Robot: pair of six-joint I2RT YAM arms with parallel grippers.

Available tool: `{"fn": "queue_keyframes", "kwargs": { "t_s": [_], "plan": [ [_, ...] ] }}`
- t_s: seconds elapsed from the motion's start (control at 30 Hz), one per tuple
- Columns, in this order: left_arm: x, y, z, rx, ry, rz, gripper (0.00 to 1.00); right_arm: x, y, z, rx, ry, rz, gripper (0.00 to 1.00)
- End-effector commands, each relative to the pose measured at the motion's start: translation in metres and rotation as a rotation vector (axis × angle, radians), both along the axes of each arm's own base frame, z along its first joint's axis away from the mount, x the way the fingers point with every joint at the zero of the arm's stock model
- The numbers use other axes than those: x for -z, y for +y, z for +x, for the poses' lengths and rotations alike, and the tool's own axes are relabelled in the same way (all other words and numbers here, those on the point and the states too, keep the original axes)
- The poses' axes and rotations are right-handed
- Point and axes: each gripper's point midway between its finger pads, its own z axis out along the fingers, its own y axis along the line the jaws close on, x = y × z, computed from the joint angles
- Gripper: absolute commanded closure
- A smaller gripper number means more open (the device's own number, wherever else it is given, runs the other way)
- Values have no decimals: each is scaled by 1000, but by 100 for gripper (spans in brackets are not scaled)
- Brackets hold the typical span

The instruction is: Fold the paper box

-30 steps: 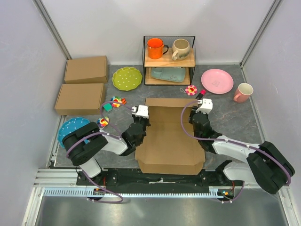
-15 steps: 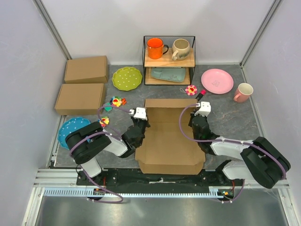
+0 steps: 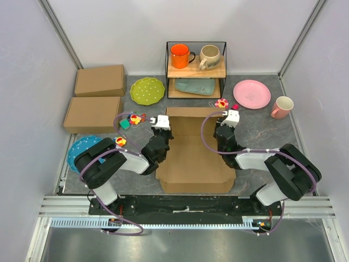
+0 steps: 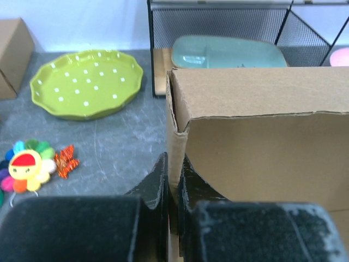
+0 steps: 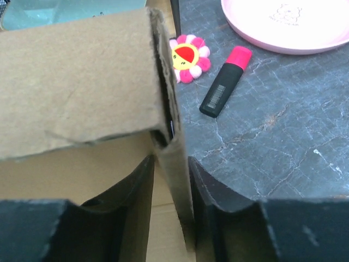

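The paper box lies as a half-formed brown cardboard tray between my arms, its back wall and both side walls raised. My left gripper is shut on the left side wall near the back corner; in the left wrist view the wall edge is pinched between the black fingers of the left gripper. My right gripper is around the doubled right side wall near its back corner, with the right gripper partly open, a fingertip on each side of the wall.
Two ready-made brown boxes lie at far left. A green plate, a wire rack with mugs, a pink plate and a pink mug ring the back. A pink marker and flower toy lie beside the right wall.
Both grippers have moved away from the bases together with the box, staying at its back corners. The box's back wall now stands closer to the rack.
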Motion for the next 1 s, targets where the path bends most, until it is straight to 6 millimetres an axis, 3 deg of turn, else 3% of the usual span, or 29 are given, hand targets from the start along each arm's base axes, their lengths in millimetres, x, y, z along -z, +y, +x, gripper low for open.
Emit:
{"fn": "queue_keyframes", "kwargs": {
  "t_s": [0.0,0.1,0.23,0.5,0.53,0.67,0.7,0.73,0.8,0.97],
  "plan": [
    [20,-8,-17,70,61,-130,98,5,3,-9,-1,3,89,59],
    [29,-2,-17,54,57,-103,98,10,-2,-16,3,25,91,52],
    [22,4,-13,7,22,-63,98,4,0,-24,-20,44,120,38],
    [9,11,-5,-64,-24,-17,98,-17,-9,-59,-67,105,145,13],
    [10,13,-4,-80,-23,-18,98,-18,-6,-62,-92,116,144,3],
    [6,14,-3,-108,-44,-27,98,-29,-6,-83,-165,144,149,2],
    [5,14,-3,-114,-47,-28,98,-34,-3,-88,-203,130,152,2],
    [4,15,-2,-120,-50,-23,98,-52,5,-95,-270,77,201,2],
    [4,15,-2,-121,-55,-21,98,-62,6,-104,-313,34,233,2],
    [3,13,-5,-117,-72,-4,98,-125,-16,-112,-231,-153,391,2]
  ]
}}
